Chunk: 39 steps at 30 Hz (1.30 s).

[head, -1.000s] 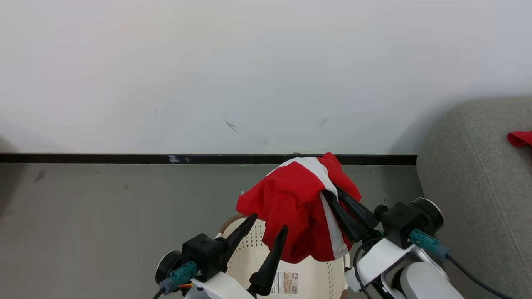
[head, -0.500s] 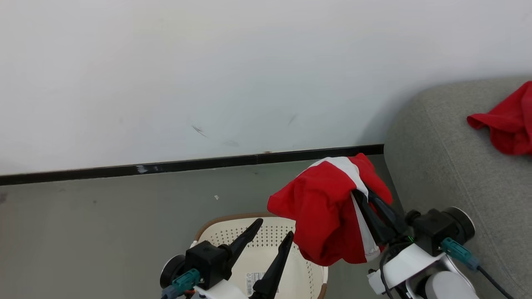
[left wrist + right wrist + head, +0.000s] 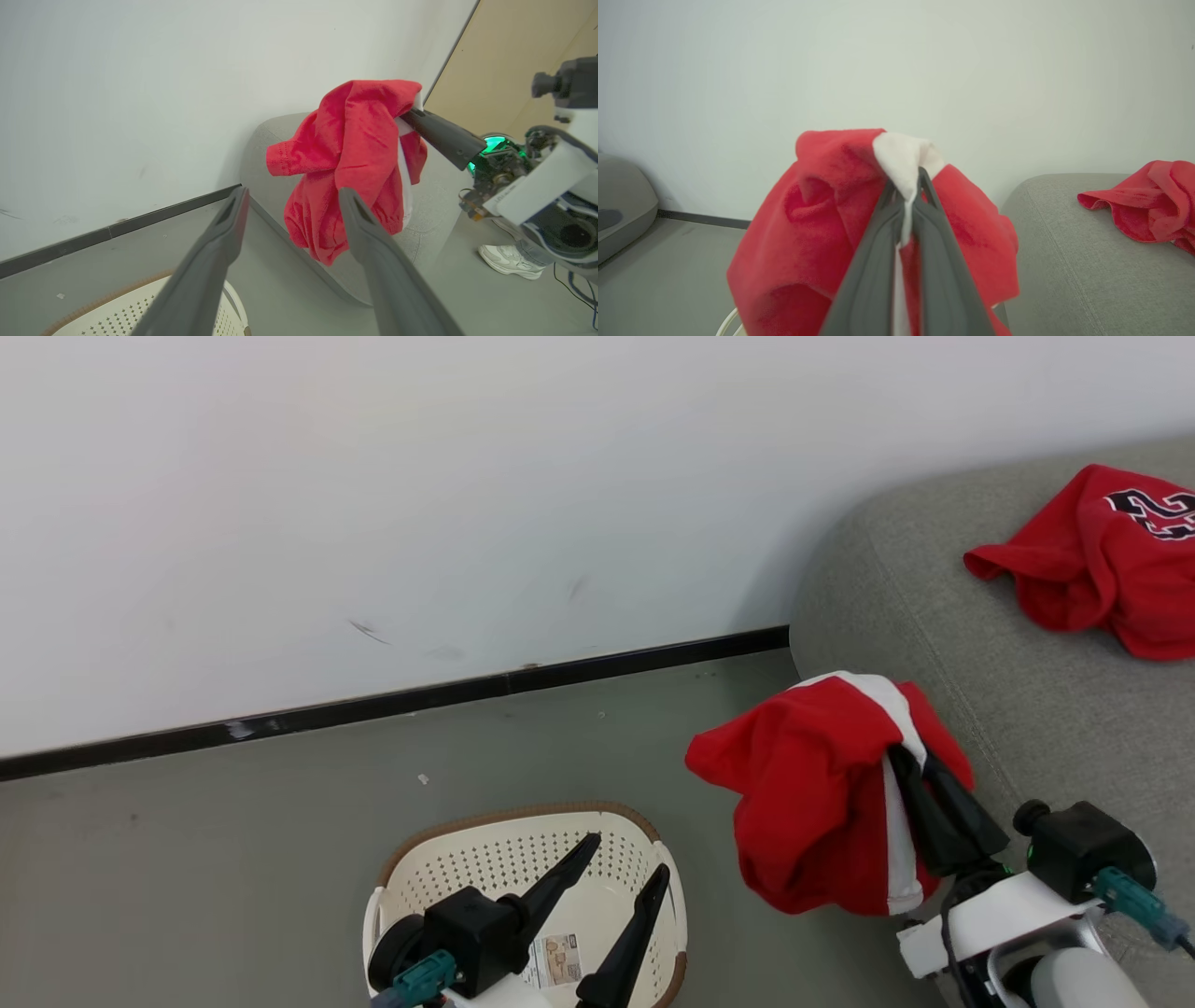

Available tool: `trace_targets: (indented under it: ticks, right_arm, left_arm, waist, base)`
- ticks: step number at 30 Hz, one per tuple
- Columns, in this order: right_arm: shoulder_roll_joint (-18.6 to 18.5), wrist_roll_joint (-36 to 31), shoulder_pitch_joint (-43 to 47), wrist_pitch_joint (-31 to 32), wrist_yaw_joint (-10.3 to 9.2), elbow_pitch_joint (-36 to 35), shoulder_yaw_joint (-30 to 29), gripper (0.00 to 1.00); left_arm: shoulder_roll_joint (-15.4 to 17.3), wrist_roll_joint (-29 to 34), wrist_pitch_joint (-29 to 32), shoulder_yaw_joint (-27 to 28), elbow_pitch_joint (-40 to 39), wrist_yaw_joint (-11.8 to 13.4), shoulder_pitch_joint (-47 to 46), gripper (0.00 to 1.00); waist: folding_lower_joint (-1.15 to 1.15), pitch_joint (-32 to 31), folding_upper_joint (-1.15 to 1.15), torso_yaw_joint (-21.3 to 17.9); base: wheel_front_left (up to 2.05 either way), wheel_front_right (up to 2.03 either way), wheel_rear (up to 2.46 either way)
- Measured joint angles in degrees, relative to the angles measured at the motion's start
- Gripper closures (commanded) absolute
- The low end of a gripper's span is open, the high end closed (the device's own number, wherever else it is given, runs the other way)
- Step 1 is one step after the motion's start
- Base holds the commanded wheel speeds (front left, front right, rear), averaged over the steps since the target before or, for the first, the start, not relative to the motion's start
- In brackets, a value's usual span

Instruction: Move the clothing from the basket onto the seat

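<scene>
My right gripper is shut on a red garment with a broad white stripe. It hangs in the air beside the grey seat's rounded end, to the right of the basket. A second red garment with a dark number lies on the seat. The cream basket stands on the floor with nothing but a sticker inside. My left gripper hovers open above it, holding nothing.
A white wall with a black skirting board runs behind the grey floor. In the left wrist view a person's white shoe stands on the floor beyond the seat. A grey rounded object sits at the right wrist view's left edge.
The head camera has swung right, bringing more of the seat and the numbered garment into view. My right gripper holds the striped garment further right of the basket, nearer the seat.
</scene>
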Motion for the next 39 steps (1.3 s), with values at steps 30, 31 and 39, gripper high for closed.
trace_targets:
  ticks: [30, 31, 39]
  right_arm:
    - [-11.33, 18.96, -37.26, 7.61, -0.03, 18.05, -28.58, 1.0]
    - [-11.71, 19.72, -38.67, 7.73, -0.03, 19.08, -30.38, 1.0]
    - [-16.0, 21.35, -46.88, 9.49, -0.04, 27.14, -41.18, 1.0]
  left_arm:
    - [-0.31, 2.69, -1.9, 0.71, -1.82, 3.89, 1.2, 0.0]
    - [-0.3, 2.9, -2.0, 0.77, -1.89, 4.05, 1.2, 0.0]
    - [0.4, 3.66, -1.98, 0.96, -2.6, 4.55, 1.21, 0.0]
  waist:
    - [0.0, 11.33, 0.0, 3.06]
    - [0.0, 11.71, 0.0, 3.43]
    - [0.0, 14.99, 0.0, 6.26]
  base:
    - [0.0, 0.0, 0.0]
    - [0.0, 0.0, 0.0]
    - [0.0, 0.0, 0.0]
